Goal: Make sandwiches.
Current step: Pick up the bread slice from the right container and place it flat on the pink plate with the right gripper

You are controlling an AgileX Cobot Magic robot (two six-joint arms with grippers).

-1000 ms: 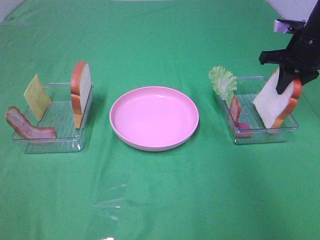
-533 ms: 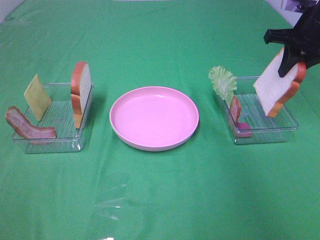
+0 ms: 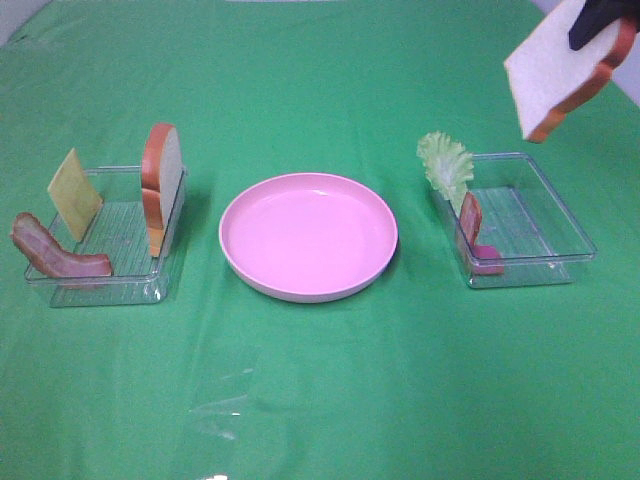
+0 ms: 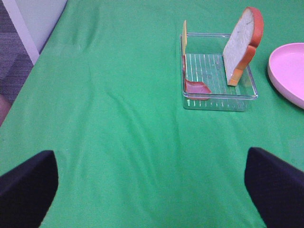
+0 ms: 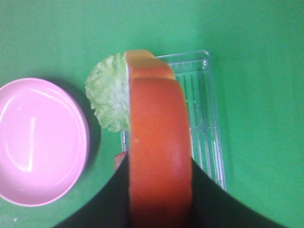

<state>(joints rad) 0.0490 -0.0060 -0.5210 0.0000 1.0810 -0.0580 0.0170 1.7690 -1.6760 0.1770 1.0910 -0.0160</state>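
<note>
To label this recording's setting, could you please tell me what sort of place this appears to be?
Probably a staged lab tabletop, not a real kitchen: a green cloth forms the work surface, and a toy bread slice stands in a clear tray beside a pink plate.

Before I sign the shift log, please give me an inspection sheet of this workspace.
Surface: green cloth, one shiny clear patch.
Job's things: held bread slice in the air; left tray holds cheese slice, left bacon strip, upright bread slice; right tray holds lettuce, right bacon strip; pink plate empty.
Clutter: nothing seen.
Grippers: right gripper shut on held bread slice; left gripper open, empty.
Cables: nothing seen.
Surroundings: grey floor beside table.
</note>
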